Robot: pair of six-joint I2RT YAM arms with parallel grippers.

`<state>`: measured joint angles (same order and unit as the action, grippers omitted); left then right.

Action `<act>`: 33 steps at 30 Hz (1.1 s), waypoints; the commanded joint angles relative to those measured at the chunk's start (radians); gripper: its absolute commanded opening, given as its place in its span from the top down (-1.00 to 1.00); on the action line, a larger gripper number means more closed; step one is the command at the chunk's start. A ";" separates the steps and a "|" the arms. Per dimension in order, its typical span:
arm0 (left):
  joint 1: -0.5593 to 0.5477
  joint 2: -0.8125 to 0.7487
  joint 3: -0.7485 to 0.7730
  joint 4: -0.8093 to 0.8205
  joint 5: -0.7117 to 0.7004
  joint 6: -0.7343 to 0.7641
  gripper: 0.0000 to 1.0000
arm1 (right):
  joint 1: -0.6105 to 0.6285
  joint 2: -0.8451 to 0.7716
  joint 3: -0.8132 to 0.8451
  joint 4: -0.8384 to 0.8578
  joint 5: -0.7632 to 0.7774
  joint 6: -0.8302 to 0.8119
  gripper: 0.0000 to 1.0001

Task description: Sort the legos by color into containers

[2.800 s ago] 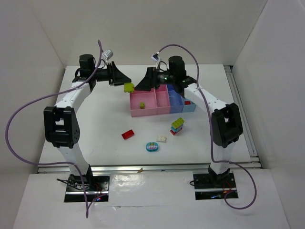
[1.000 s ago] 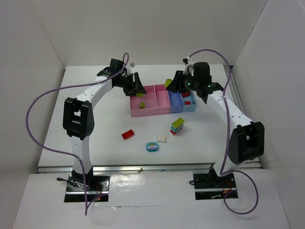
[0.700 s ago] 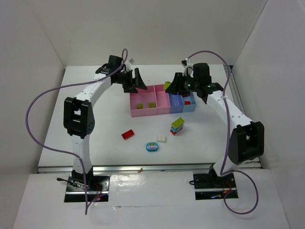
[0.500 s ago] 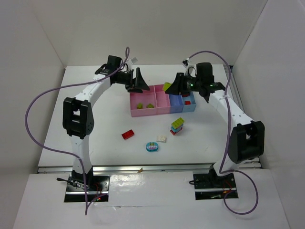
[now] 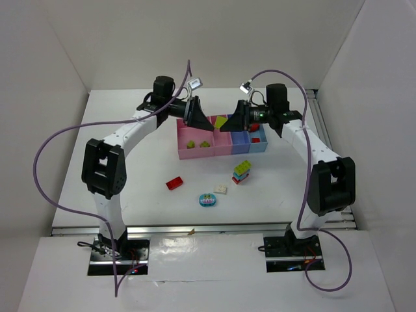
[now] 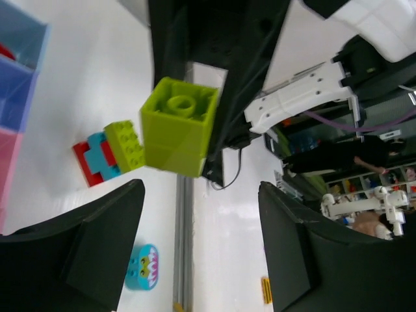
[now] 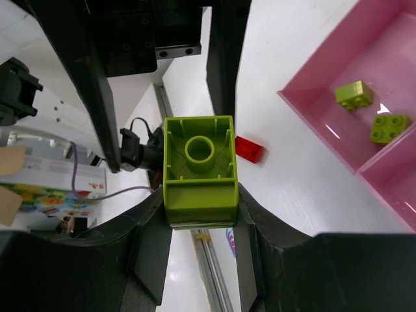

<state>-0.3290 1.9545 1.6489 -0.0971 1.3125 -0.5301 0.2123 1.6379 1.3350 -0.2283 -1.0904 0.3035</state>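
Note:
My right gripper (image 5: 233, 119) is shut on a yellow-green lego (image 5: 221, 121) and holds it in the air above the narrow pink container. In the right wrist view that lego (image 7: 198, 169) sits hollow side up between the fingers (image 7: 146, 240). My left gripper (image 5: 198, 117) hovers over the wide pink container, facing the right one, open and empty (image 6: 201, 214). Two yellow-green legos (image 5: 190, 144) (image 5: 205, 143) lie in the wide pink container. On the table lie a red lego (image 5: 174, 183), a cream-white one (image 5: 221, 188), a teal-blue and pink one (image 5: 207, 199) and a small stack (image 5: 242, 171).
A narrow pink container (image 5: 224, 140), a blue one (image 5: 242, 141) and a light blue one (image 5: 260, 144) stand in a row to the right of the wide pink one. A metal rail (image 5: 195, 225) runs along the table's near edge. White walls close in on three sides.
My left gripper opened and a second yellow-green lego now lies in the wide pink container. It then swung right, while my right gripper moved left with its lego.

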 commanded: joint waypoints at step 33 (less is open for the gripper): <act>-0.022 0.018 0.080 0.123 0.044 -0.060 -0.24 | 0.013 0.014 0.049 0.112 -0.098 0.051 0.87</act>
<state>-0.3485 1.9549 1.6821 0.0105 1.3323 -0.6060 0.2184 1.6424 1.3373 -0.1558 -1.1858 0.3588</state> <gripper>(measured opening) 0.641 0.449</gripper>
